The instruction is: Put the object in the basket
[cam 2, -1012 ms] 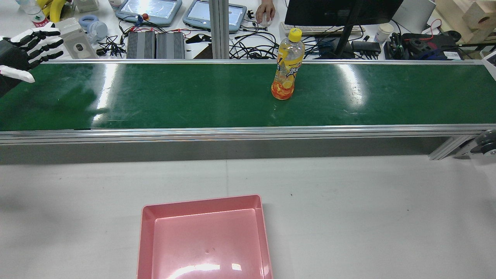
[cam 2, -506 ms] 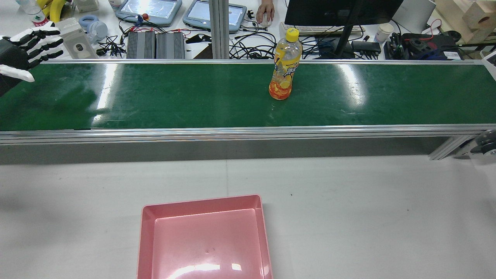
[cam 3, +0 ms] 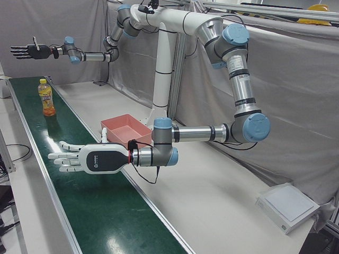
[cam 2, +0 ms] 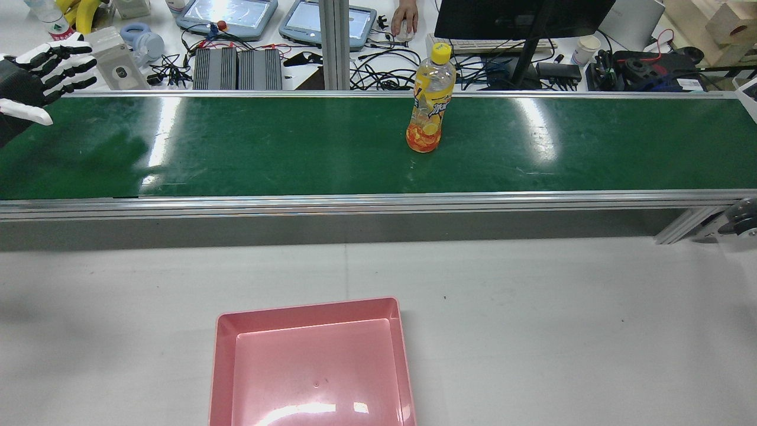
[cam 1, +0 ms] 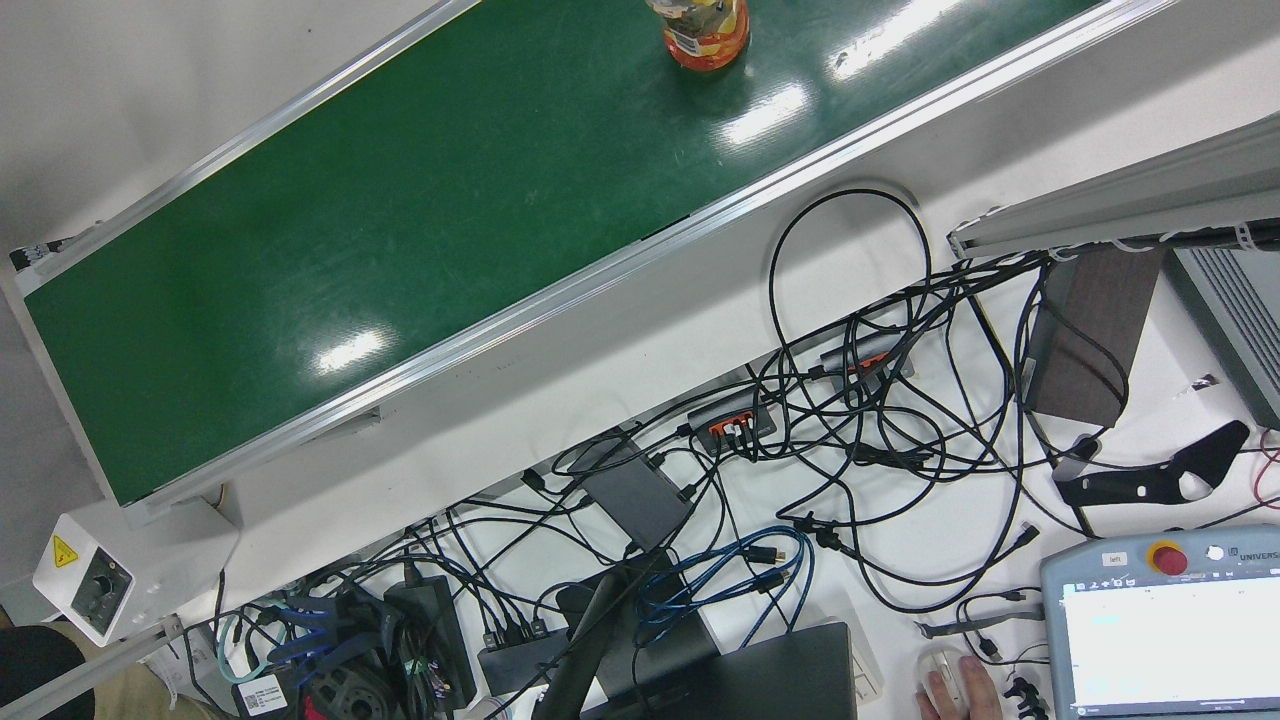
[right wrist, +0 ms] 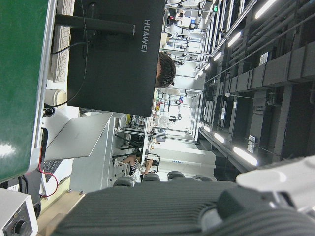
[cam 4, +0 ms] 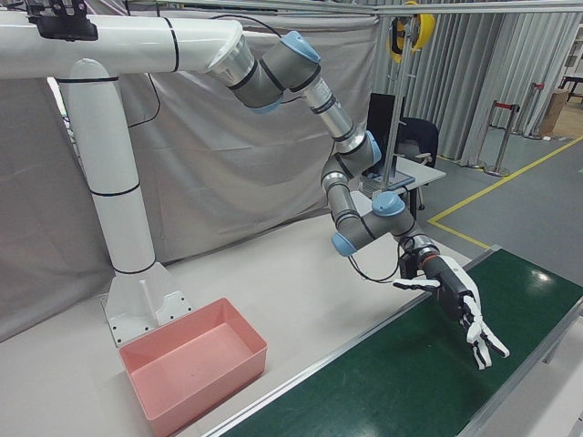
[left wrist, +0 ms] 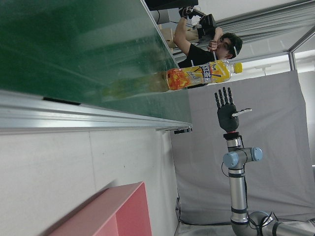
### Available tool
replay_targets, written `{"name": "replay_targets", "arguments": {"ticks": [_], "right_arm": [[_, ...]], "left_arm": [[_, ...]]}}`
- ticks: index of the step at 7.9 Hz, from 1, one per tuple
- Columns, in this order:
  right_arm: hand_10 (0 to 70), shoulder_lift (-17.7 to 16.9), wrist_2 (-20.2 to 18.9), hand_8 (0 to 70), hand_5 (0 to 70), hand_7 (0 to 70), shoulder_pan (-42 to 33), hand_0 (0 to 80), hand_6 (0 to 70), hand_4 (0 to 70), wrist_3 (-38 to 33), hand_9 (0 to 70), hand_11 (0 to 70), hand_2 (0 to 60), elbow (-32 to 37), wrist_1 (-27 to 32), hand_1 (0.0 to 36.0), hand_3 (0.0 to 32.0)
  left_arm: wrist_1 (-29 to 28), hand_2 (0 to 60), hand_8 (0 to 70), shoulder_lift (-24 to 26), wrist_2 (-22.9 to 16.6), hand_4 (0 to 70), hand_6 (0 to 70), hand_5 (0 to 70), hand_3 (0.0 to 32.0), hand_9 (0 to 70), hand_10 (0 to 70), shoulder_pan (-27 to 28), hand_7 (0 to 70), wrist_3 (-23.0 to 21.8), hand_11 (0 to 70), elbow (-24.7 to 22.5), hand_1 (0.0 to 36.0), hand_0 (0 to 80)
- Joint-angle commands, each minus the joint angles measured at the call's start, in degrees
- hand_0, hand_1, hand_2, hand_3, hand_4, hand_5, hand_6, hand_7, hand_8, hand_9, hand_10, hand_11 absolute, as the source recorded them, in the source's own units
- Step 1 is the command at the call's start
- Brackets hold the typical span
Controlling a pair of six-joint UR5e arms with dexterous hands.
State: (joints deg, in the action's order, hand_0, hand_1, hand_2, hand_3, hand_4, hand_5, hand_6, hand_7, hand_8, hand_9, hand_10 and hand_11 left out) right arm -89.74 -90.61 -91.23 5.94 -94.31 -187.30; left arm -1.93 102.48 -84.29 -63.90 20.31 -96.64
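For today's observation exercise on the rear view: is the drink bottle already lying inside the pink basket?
No: the bottle stands upright on the green conveyor belt, while the pink basket on the white table holds nothing.

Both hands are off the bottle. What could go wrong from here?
The yellow-capped orange drink bottle stands upright on the green conveyor belt; a glancing approach by the open left hand could topple it. The pink plastic basket lies beyond the rail, so a loose grip may drop it short.
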Motion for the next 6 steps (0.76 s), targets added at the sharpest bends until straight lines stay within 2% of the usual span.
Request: {"name": "replay_targets", "arguments": {"ticks": [1, 6], "right_arm": [[0.0, 0.0, 0.0, 0.0, 0.0, 0.0, 0.0, 0.0, 0.0, 0.0, -0.1, 0.0, 0.0, 0.0, 0.0, 0.0, 0.0, 0.0], [0.0, 0.0, 0.0, 0.0, 0.0, 0.0, 0.0, 0.0, 0.0, 0.0, 0.0, 0.0, 0.0, 0.0, 0.0, 0.0, 0.0, 0.0]], "left_arm": [[0.0, 0.0, 9.1, 0.0, 0.0, 12.2, 1.2, 25.0, 5.4, 8.9, 7.2, -0.1, 0.5, 0.0, 11.5, -0.1, 8.3, 49.5], [0.0, 0.0, 9.1, 0.1, 0.0, 12.8, 1.6, 25.1, 5.2, 8.9, 7.2, 0.1, 0.8, 0.1, 11.5, -0.2, 8.5, 49.4]]}}
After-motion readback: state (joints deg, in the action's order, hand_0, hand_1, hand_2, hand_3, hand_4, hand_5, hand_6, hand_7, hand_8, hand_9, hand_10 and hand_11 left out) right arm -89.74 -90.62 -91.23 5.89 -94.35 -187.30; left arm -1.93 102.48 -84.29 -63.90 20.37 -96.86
